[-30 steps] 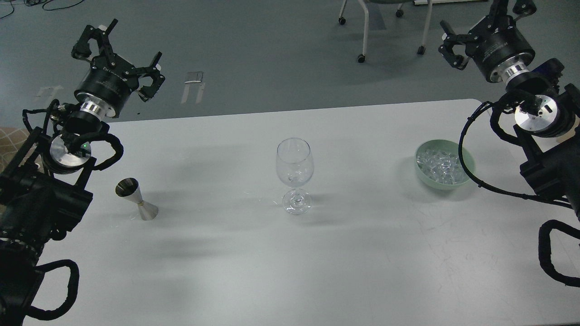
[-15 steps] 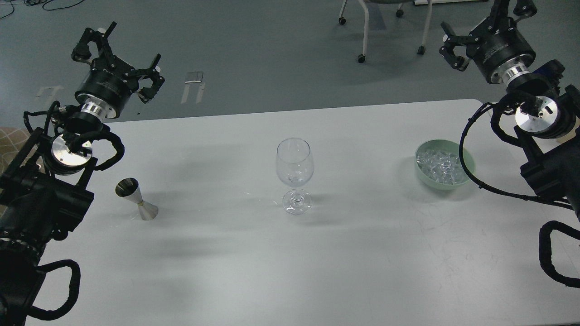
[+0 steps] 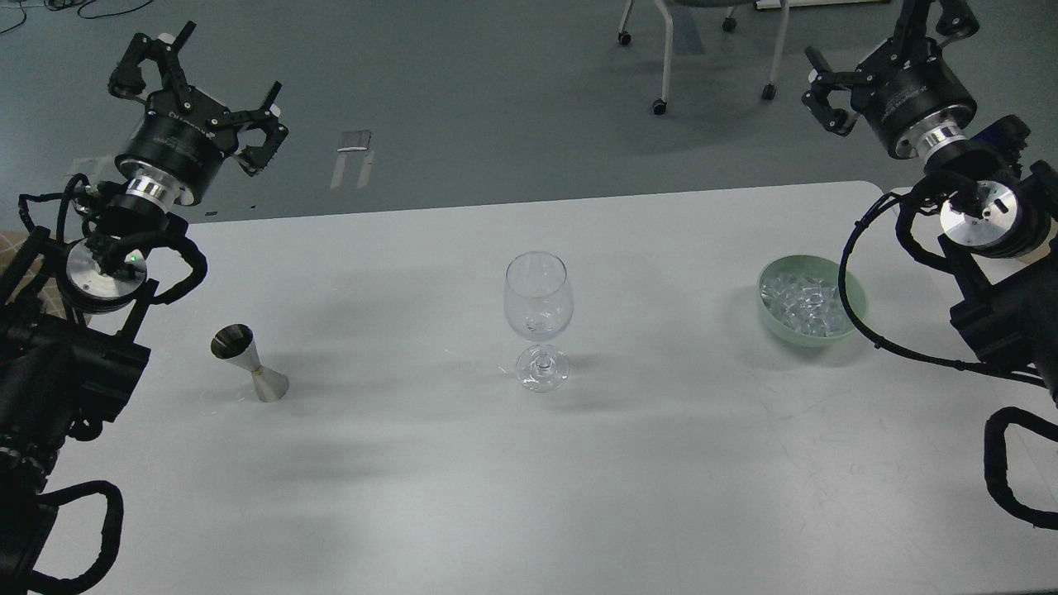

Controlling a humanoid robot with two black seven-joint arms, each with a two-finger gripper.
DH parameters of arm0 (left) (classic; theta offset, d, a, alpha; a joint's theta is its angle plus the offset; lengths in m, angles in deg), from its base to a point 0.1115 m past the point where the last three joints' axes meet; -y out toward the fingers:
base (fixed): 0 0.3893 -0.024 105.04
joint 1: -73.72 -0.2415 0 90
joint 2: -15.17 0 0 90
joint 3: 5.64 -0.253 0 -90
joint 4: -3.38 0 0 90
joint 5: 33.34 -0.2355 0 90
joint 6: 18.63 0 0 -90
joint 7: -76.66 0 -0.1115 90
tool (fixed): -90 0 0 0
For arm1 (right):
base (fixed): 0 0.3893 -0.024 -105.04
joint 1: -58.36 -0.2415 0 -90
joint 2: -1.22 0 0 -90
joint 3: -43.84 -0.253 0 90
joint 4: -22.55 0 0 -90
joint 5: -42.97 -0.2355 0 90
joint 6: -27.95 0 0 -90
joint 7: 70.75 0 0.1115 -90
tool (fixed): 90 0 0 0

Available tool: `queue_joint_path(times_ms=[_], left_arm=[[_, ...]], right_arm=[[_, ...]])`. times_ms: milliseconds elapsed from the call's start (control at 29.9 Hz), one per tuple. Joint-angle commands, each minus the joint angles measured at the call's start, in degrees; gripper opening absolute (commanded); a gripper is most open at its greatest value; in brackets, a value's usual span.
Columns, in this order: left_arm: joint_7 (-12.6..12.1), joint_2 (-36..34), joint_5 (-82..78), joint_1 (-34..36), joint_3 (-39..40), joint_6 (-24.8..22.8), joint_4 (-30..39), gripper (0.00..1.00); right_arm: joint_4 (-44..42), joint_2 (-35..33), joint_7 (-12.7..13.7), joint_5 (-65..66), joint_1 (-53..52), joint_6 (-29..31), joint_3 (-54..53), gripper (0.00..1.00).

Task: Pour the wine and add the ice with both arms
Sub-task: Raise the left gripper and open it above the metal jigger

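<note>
A clear wine glass (image 3: 538, 318) stands upright at the middle of the white table (image 3: 529, 479); it looks empty. A steel jigger (image 3: 249, 364) stands at the table's left. A pale green bowl (image 3: 855, 304) at the right holds many small clear ice cubes (image 3: 804, 304). My left gripper (image 3: 194, 83) is open and empty, raised beyond the table's far left edge, well behind the jigger. My right gripper (image 3: 884, 41) is open and empty, raised beyond the far right corner, behind the bowl; its top is cut by the frame edge.
A black cable loop (image 3: 851, 281) from my right arm hangs over the bowl's right rim. Wheeled chair legs (image 3: 665, 58) stand on the grey floor behind the table. The rounded far right table corner (image 3: 864, 186) lies near my right arm.
My left arm has lifted and drawn back to the left, away from the jigger. My right gripper has shifted slightly down. The glass, jigger and bowl have not moved.
</note>
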Motion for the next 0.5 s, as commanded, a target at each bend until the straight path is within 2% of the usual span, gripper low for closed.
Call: queue_joint_path(times_ms=[0, 167, 234, 367, 468], left_arm=[[-0.5, -3.5, 2.1, -4.4, 0.0, 1.1, 8.2, 0.98], [-0.8, -6.6, 6.5, -13.0, 3.0, 5.4, 19.7, 0.98], [-1.7, -8.2, 7.3, -18.4, 6.3, 7.0, 25.9, 0.98], [-2.6, -9.9, 7.3, -25.5, 9.5, 7.5, 31.9, 0.97], [-2.6, -11.8, 7.9, -34.4, 13.8, 8.1, 38.4, 0.97]], right_arm=[[0.0, 0.0, 0.0, 0.0, 0.0, -0.1, -0.1, 1.0], [0.0, -0.3, 0.0, 0.0, 0.1, -0.1, -0.2, 1.0], [0.0, -0.3, 0.0, 0.0, 0.6, -0.1, -0.3, 1.0], [0.0, -0.3, -0.1, 0.0, 0.9, -0.1, -0.3, 1.0], [0.1, -0.3, -0.2, 0.0, 1.6, -0.1, -0.5, 1.0]])
